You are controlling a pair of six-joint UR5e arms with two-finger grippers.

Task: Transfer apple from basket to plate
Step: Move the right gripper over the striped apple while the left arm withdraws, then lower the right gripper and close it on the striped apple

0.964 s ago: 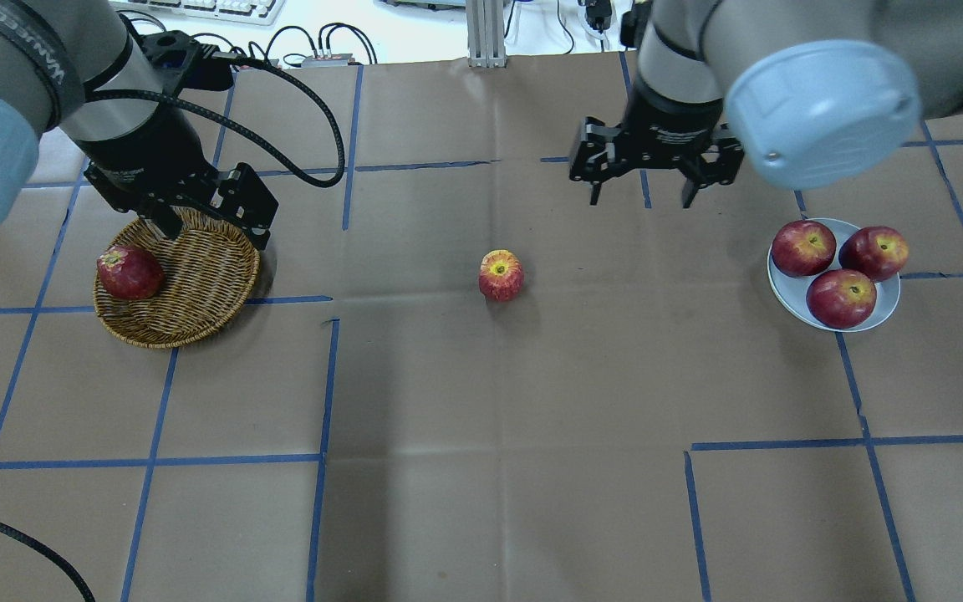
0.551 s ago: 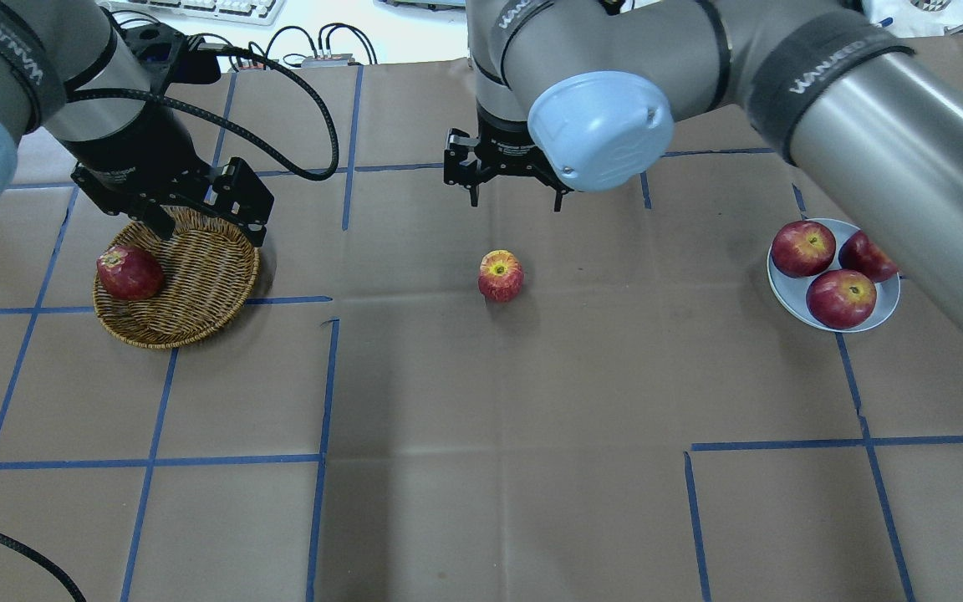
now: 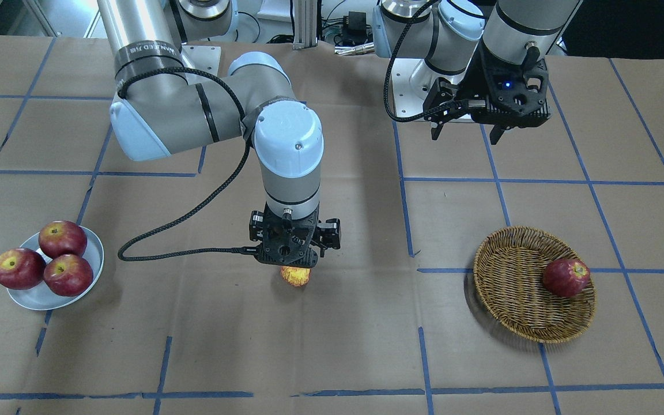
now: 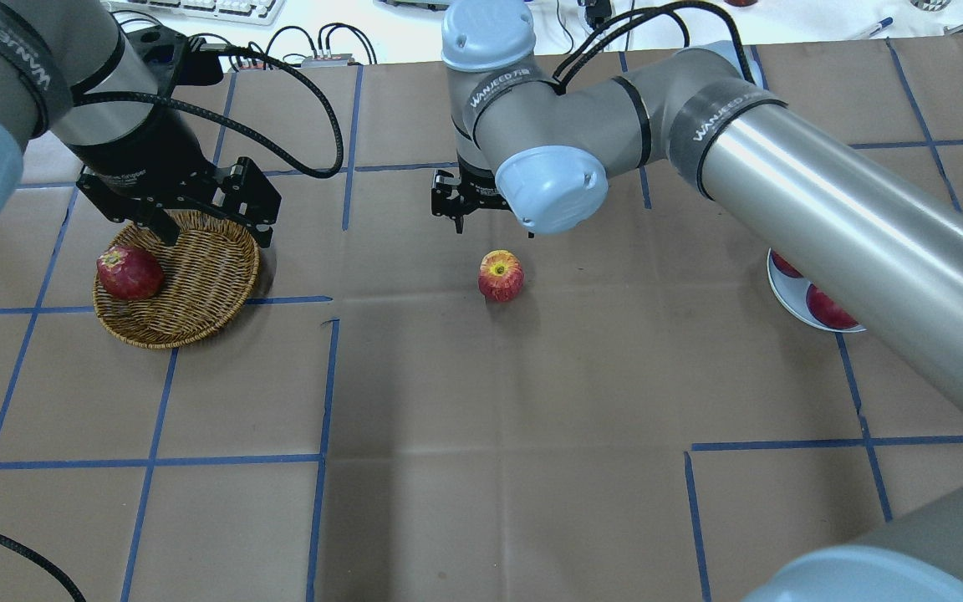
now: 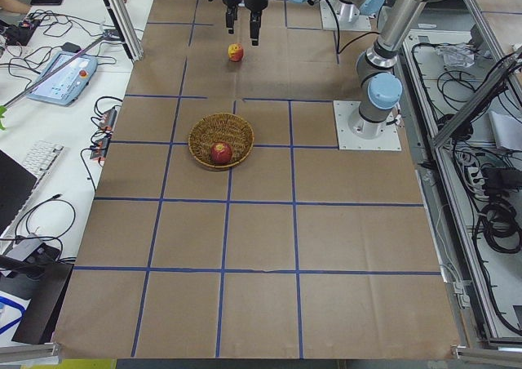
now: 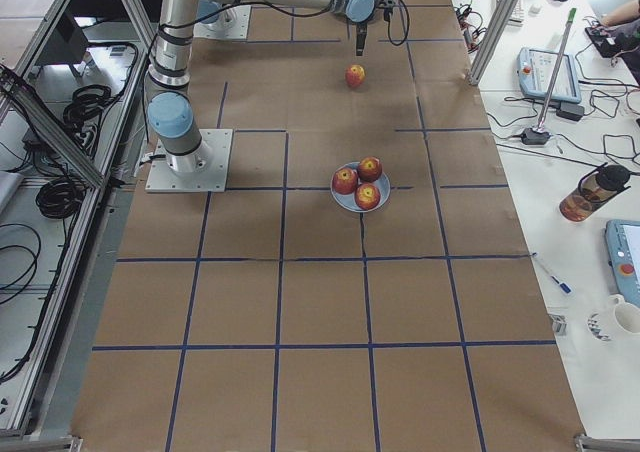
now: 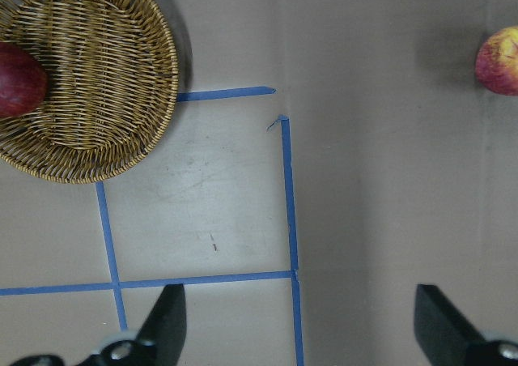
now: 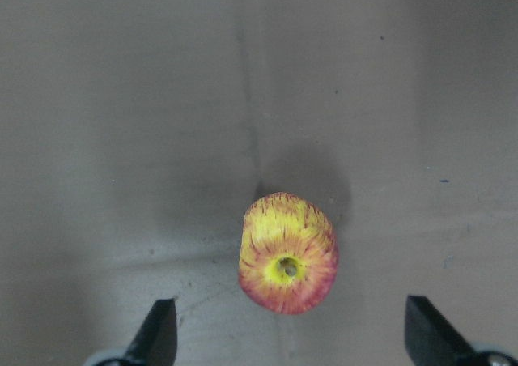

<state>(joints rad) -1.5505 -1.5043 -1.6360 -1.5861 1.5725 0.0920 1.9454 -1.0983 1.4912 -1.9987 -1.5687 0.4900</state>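
My right claw (image 8: 291, 343) hangs over the pale, red-and-yellow streaked apple (image 8: 287, 253) on the brown paper table (image 8: 113, 99), its fingers spread wide and gripping nothing. My left claw (image 7: 298, 327) is spread apart too.

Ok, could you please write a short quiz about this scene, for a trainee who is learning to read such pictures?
1. True or false: the pale apple lies inside the basket.
2. How many dark red apples are on the plate? A) two B) three C) four
3. Which gripper hangs over the pale apple, and is it open or shut?

Key:
1. False. It lies on the table, between basket and plate.
2. B
3. The right gripper, open.
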